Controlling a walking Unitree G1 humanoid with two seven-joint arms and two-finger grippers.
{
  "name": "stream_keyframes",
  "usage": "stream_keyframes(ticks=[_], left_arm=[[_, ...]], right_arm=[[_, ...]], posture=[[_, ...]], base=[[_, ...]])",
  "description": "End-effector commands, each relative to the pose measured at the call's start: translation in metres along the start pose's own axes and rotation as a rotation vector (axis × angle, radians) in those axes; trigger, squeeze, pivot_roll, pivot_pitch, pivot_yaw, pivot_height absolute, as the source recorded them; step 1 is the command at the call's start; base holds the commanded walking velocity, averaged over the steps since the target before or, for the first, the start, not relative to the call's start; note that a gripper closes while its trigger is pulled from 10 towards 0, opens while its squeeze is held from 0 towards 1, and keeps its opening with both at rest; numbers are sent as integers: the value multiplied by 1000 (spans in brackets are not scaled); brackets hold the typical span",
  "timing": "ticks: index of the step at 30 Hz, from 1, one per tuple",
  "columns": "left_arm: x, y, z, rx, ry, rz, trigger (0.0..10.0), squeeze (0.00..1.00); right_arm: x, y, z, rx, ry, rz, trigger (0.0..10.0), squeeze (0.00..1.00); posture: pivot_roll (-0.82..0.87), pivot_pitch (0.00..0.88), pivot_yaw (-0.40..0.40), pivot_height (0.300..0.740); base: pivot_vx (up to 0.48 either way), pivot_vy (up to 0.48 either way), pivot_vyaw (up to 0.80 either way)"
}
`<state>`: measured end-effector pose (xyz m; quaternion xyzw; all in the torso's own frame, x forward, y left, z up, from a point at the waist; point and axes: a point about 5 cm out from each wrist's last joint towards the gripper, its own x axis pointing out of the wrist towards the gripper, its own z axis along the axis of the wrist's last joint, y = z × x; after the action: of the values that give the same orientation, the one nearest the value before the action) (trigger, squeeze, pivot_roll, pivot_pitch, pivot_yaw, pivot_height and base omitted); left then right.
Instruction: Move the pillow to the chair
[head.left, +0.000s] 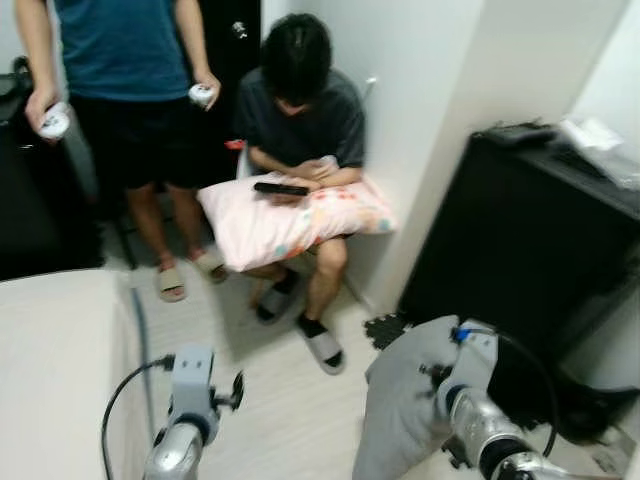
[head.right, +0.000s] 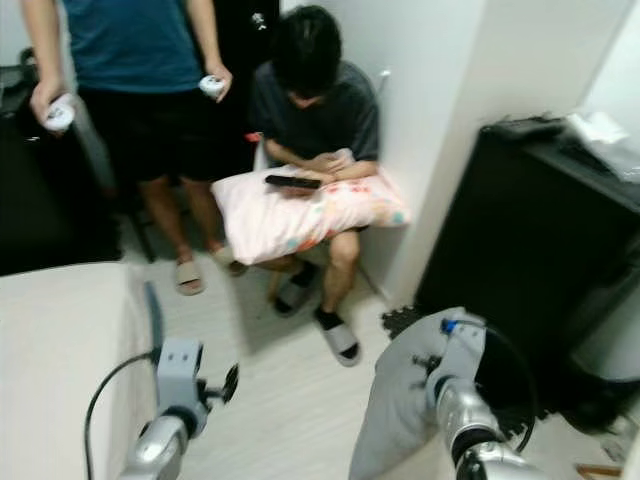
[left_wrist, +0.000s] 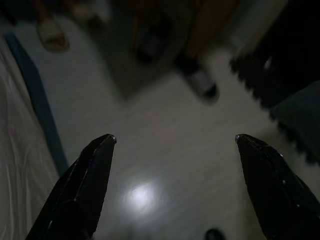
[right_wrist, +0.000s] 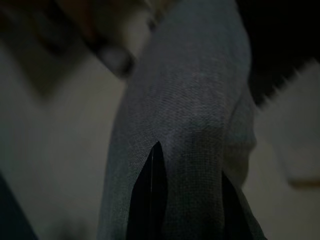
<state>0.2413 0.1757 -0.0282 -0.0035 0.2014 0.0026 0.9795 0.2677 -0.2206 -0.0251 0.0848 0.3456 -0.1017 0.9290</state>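
Grey fabric, soft and limp: this is the grey pillow (head.left: 405, 410), hanging from the right claw (right_wrist: 187, 200), whose black fingers are pinched into the cloth. It dangles low on the robot's right, just above the pale floor (head.left: 290, 400), beside a black cabinet (head.left: 530, 250).

The left claw (left_wrist: 175, 145) is spread wide and holds nothing, hovering over the floor next to the white bed (head.left: 60, 370) on the robot's left.

The pillow appears to be lifted and mid-carry, so the step in hand is bringing it to the chair (head.left: 243, 160). That chair stands ahead against the white wall, and it is taken: a seated person (head.left: 300, 120) bends over a phone (head.left: 281, 188) resting on a pink patterned pillow (head.left: 290, 220) across the lap. Little of the chair itself can be seen.

A second, standing person (head.left: 125, 90) is just beside it, holding a white controller (head.left: 53, 122) in each hand.

The next move calls for walking forward across the floor with the grip kept firm. The seated person's legs, sandalled feet and lap pillow block the seat, so there is no free spot to set the pillow down.
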Motion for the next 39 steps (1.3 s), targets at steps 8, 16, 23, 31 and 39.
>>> stream_keyframes(ticks=[8,16,23,31,39], left_arm=[[-16,6,-42,124,243,59,10000,0],[-42,-4,-85,74,520,43,10000,0],[-51,-3,-97,73,607,-9,10000,0],[-59,-4,-105,35,646,-27,10000,0],[-55,-26,-103,-15,635,-66,10000,0]], right_arm=[[-11,12,-57,-180,170,80,10000,0],[-36,37,-127,-364,430,290,10000,0],[-45,29,-144,-504,514,323,10000,0],[-41,9,-136,-481,517,256,10000,0],[-39,-11,-128,-491,503,198,10000,0]], posture=[[83,0,-68,740],[102,0,-79,740],[116,0,-89,740],[112,0,-89,740],[93,0,-133,740]], base=[[0,0,-750],[0,0,-750],[0,0,-750],[0,0,-750],[0,0,-750]])
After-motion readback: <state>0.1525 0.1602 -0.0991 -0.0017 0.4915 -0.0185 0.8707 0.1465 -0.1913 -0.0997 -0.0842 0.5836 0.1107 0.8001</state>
